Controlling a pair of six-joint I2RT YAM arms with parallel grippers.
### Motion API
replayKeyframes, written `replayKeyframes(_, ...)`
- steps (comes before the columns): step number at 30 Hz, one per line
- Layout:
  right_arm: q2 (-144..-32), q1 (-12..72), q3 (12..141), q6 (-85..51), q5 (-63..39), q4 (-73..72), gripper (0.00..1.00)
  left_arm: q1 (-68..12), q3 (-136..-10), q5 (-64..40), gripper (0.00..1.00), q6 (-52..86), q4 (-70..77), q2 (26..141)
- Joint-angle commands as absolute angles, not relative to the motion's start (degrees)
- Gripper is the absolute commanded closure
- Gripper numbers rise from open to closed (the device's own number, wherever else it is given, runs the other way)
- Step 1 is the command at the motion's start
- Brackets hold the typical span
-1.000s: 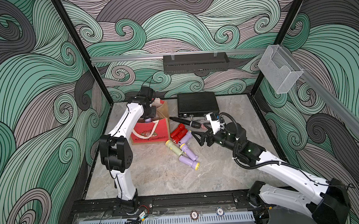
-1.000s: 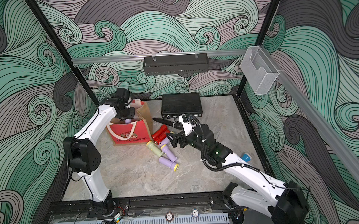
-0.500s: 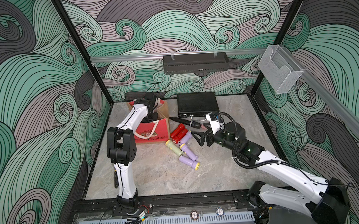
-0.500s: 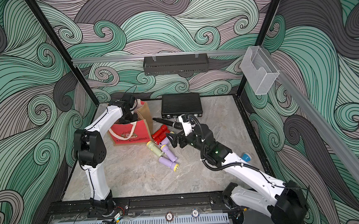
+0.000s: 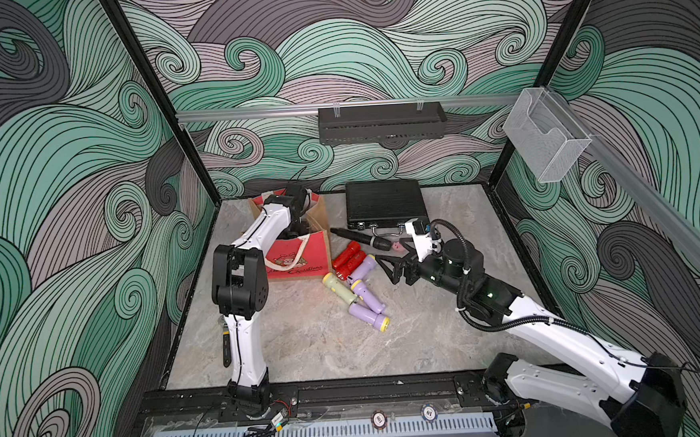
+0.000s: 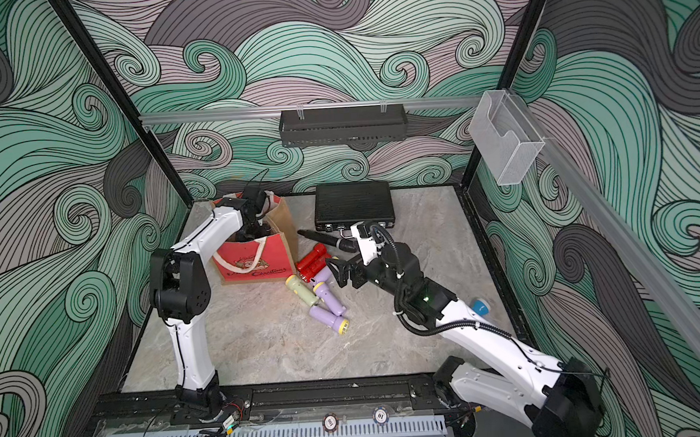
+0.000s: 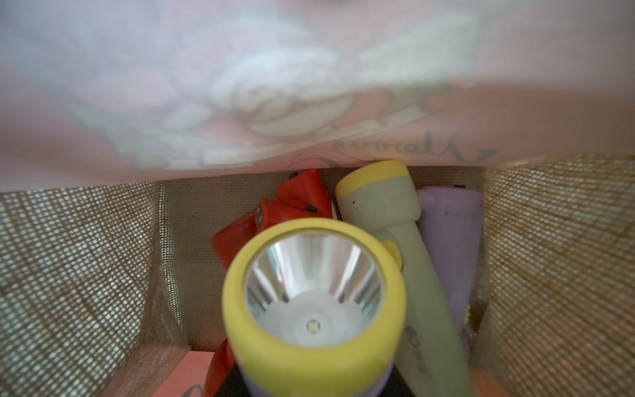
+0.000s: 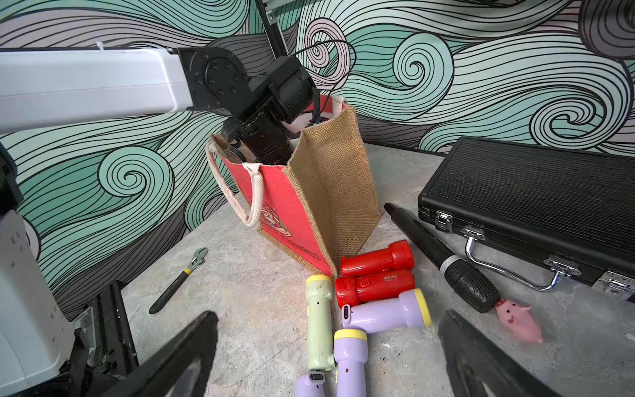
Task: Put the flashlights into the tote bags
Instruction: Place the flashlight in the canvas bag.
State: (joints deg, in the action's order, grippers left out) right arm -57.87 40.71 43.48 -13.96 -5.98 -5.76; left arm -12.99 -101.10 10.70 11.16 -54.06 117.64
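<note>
**Left gripper (image 7: 318,385) lowered into the tote bag (image 5: 297,261); right gripper (image 5: 387,269) beside loose flashlights (image 5: 354,283).**
The left gripper pinches a yellow-headed flashlight (image 7: 312,285) above red, pale green and lilac ones lying in the bag. The right gripper's jaws are spread wide near six flashlights clustered on the tabletop (image 5: 327,348) beside the bag.

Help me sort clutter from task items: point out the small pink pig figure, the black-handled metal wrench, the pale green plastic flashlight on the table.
Small pink pig figure (image 8: 517,319), right wrist view, its body.
Black-handled metal wrench (image 8: 170,291), right wrist view, its handle.
Pale green plastic flashlight (image 8: 319,330), right wrist view, its barrel.
</note>
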Motion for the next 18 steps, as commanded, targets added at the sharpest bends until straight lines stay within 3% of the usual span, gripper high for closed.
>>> replayKeyframes(1,-56.73,40.87,43.58,-13.68,-4.83,-4.97,0.00,-12.77,-100.47,10.27,0.82,11.84,-53.80,115.38)
replayKeyframes(12,-55.62,40.87,42.49,-14.10,-5.02,0.71,0.00,-12.82,-100.90,10.11,0.57,11.33,-53.83,108.45)
replayKeyframes(18,-55.03,40.87,40.42,-14.97,-5.35,4.56,0.01,-12.82,-101.07,8.92,0.50,9.68,-53.28,104.18)
